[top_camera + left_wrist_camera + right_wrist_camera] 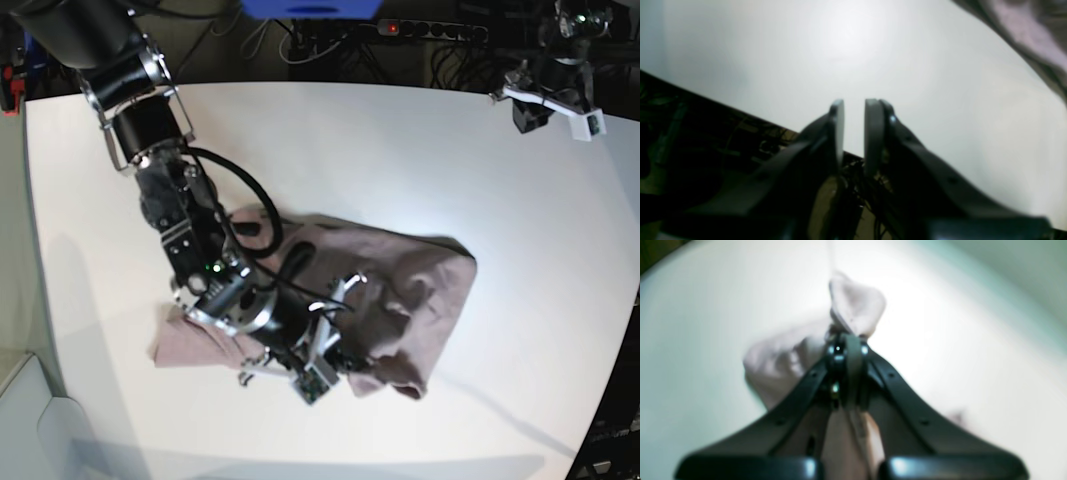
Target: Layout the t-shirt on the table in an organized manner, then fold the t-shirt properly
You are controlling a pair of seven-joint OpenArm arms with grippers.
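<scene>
On the left of the base view the right end effector (846,340) is clamped on a bunched fold of the crumpled dusty-pink cloth t-shirt (400,290) lying mid-way across the glossy white table (400,150), so lifting may drag several layers together, while the left end effector (853,113), narrowly parted and empty, hovers well apart.

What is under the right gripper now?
Under the right gripper lies the crumpled t-shirt, a fold pinched in its shut jaws. The white table beneath that cloth is covered.
</scene>
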